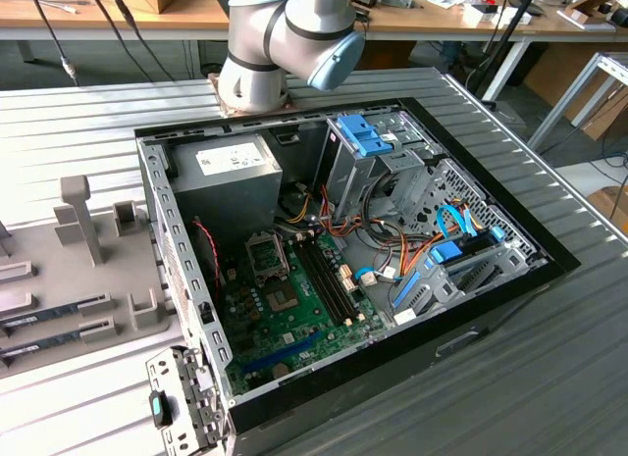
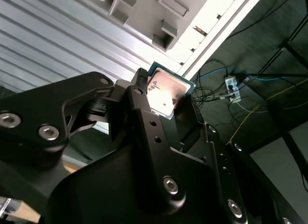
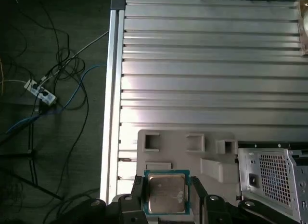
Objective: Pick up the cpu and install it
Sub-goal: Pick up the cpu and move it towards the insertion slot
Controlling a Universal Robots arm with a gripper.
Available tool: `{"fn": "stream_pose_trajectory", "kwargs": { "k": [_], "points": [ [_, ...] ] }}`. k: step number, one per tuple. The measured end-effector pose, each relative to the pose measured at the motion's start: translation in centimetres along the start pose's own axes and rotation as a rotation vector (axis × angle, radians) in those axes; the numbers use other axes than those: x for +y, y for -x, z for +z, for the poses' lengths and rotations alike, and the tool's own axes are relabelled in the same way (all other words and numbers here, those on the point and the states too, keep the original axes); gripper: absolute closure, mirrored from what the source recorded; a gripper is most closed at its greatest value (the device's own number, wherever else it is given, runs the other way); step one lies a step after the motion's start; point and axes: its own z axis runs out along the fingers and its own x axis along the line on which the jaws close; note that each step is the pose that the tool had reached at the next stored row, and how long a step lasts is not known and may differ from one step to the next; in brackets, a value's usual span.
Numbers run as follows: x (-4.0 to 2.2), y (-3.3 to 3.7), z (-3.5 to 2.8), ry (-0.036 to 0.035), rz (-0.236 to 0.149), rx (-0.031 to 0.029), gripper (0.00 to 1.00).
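My gripper [image 3: 167,201] is clamped on the cpu [image 3: 166,193], one finger [image 3: 138,197] against each of two opposite edges, silvery metal top facing the first wrist view. In both wrist views the chip is clear of any surface, held over the grey fixture tray [image 3: 183,154] at the edge farthest from the open computer case [image 3: 274,178]. The case stands just beside that tray on the ribbed metal table [image 3: 207,65]. In the exterior view the green motherboard [image 1: 285,319] lies inside the case, well apart from the tray, its socket [image 1: 267,255] unoccupied.
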Motion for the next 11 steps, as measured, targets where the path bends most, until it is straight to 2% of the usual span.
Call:
{"fn": "stream_pose_trajectory", "kwargs": {
  "k": [1, 3, 4, 5, 6, 11],
  "points": [
    [0.00, 0.00, 0.00, -0.0162, 0.000, 0.0001, 0.53],
    [0.00, 0.01, 0.00, -0.0818, -0.002, 0.0008, 0.53],
    [0.00, 0.01, 0.00, -0.0987, -0.002, 0.0010, 0.53],
    [0.00, 0.02, 0.00, -0.1095, -0.002, 0.0010, 0.53],
    [-0.01, 0.02, 0.00, -0.1158, -0.002, 0.0010, 0.53],
    [0.00, 0.02, 0.00, -0.1161, -0.002, 0.0011, 0.53]
  ]
}}
